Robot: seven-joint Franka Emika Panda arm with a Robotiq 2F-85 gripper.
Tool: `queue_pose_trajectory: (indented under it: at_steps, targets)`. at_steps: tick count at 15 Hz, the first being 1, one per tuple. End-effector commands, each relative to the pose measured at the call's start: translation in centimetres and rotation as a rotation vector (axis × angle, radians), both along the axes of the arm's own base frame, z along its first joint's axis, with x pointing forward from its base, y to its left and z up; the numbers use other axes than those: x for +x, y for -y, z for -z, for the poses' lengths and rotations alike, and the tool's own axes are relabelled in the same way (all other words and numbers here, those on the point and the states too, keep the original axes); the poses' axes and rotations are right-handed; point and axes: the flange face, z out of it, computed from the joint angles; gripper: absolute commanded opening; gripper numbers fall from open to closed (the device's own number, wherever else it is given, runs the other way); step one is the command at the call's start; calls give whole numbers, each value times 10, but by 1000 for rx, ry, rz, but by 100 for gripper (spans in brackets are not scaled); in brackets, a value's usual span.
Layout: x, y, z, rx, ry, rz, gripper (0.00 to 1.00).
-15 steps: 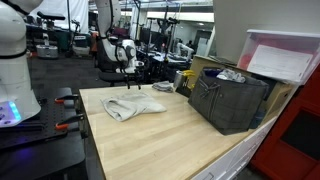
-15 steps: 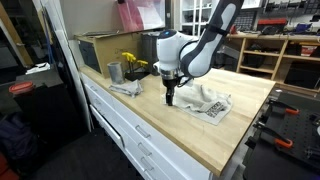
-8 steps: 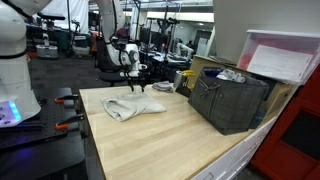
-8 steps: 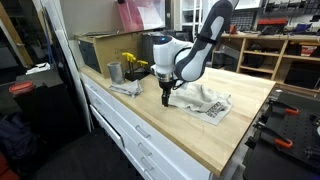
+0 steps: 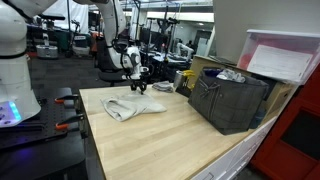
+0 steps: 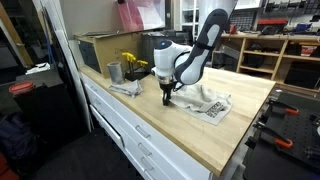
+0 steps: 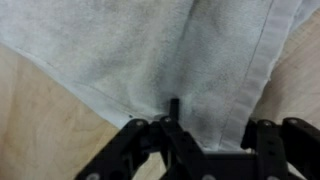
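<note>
A white towel [image 5: 133, 107] is seen lying crumpled on the wooden desk [image 5: 170, 140] in both exterior views [image 6: 205, 103], well apart from the dark crate [image 5: 230, 100] that is set at the desk's other end. The tool [image 6: 167, 99] is lowered onto one edge of the towel, with the arm bent over above it [image 5: 138, 90]. In the wrist view the tool [image 7: 210, 125] is shown pressed down on the cloth [image 7: 130, 50]. Its dark fingers [image 7: 168, 135] are spread apart, and a hemmed fold of the towel is caught in the gap between them. Whether the fold is actually pinched cannot be told (the fingertips are still closing), so the grip is left undecided.

A metal cup [image 6: 114, 72] is placed near the desk's corner in an exterior view, with something yellow [image 6: 133, 62] just behind it. A smaller cloth [image 6: 125, 89] is laid just beside the cup.
</note>
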Motion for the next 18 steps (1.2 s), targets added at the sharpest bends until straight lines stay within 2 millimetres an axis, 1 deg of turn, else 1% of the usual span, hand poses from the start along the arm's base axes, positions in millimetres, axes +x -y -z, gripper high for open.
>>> queue_pose_trajectory:
  at_steps: [1,2,3,5,8,9,10,12,13,16,18]
  targets:
    - [6,5,-1,-11,16,11,56]
    - [6,7,-2,-13,19,12,51]
    - [7,7,-3,-16,22,11,52]
    - [8,8,-6,-23,28,10,65]
    - [4,5,-13,-29,34,-2,89]
    - [2,2,-15,-28,25,-2,82]
    - [0,-1,-17,-24,23,-8,82]
    - [-8,-10,-22,-23,19,-32,57]
    - [-12,-15,-26,-21,15,-36,55]
    - [-22,-28,-29,-24,11,-63,32]
    - [-29,-33,-29,-30,7,-81,18]
